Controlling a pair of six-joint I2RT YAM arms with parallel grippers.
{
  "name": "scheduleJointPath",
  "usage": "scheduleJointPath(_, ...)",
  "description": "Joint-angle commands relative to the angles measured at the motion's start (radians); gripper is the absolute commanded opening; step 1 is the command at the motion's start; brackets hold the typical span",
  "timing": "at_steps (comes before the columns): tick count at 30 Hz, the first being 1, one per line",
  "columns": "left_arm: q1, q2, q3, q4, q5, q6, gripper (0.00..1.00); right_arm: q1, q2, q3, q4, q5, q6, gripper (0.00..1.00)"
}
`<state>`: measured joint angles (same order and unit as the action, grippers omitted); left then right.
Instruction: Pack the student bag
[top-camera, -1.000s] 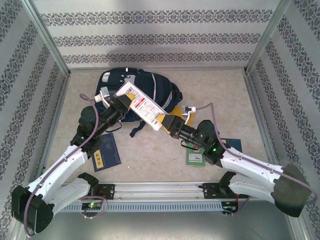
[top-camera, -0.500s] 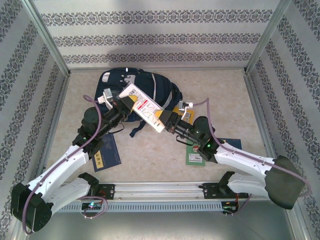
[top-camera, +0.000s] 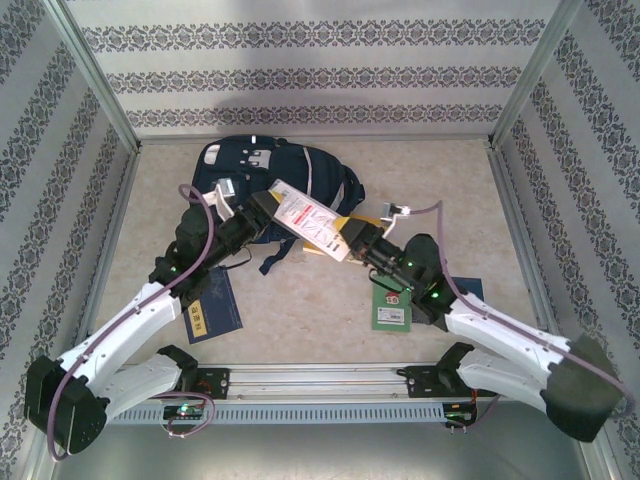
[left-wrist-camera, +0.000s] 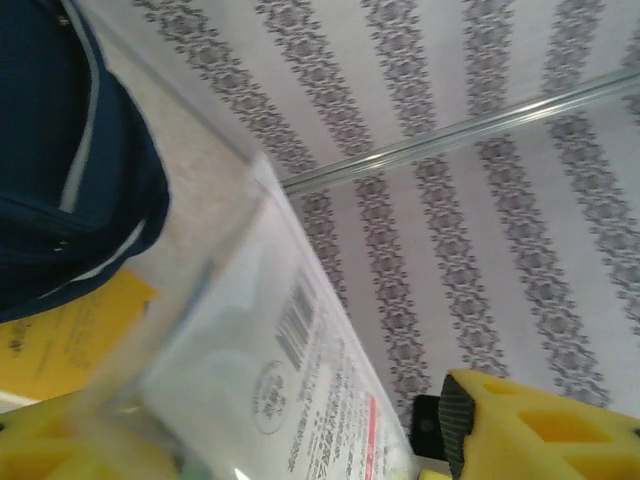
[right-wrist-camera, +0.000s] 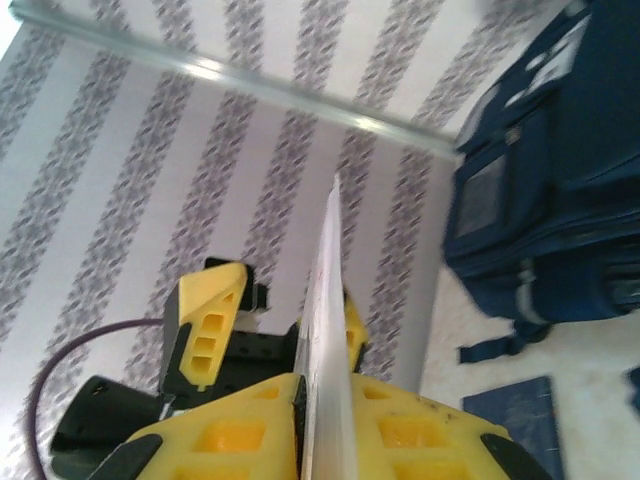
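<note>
Student bag laid flat at far centre, long axis left-right.
White booklet is clamped by the right hand; the left hand is spread apart around it.

The student bag is navy blue with white-grey stripes; the packet is white with red and black print and a barcode. The tabletop is speckled beige, the left booklet dark blue, the right booklet green. The walls are white with grey floral bands.
</note>
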<state>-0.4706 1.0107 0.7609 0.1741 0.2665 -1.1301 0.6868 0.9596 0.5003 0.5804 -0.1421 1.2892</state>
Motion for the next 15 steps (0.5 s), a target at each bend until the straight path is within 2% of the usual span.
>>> scheduleJointPath(1, -0.004, 0.045, 0.128, -0.268, -0.083, 0.214, 0.72, -0.069, -0.130, -0.010, -0.285, 0.084, -0.107, 0.19)
scheduleJointPath(4, 0.006, 0.171, 0.278, -0.417, -0.104, 0.346, 0.73, -0.156, -0.228, -0.005, -0.465, 0.104, -0.193, 0.18)
scheduleJointPath(8, 0.030, 0.426, 0.506, -0.528, -0.029, 0.487, 0.74, -0.279, -0.318, -0.015, -0.607, 0.092, -0.267, 0.18)
scheduleJointPath(11, 0.072, 0.617, 0.669, -0.588, 0.023, 0.536, 0.70, -0.362, -0.362, -0.016, -0.674, 0.064, -0.308, 0.17)
scheduleJointPath(15, 0.128, 0.842, 0.866, -0.592, 0.114, 0.532, 0.66, -0.464, -0.381, -0.032, -0.687, -0.019, -0.324, 0.17)
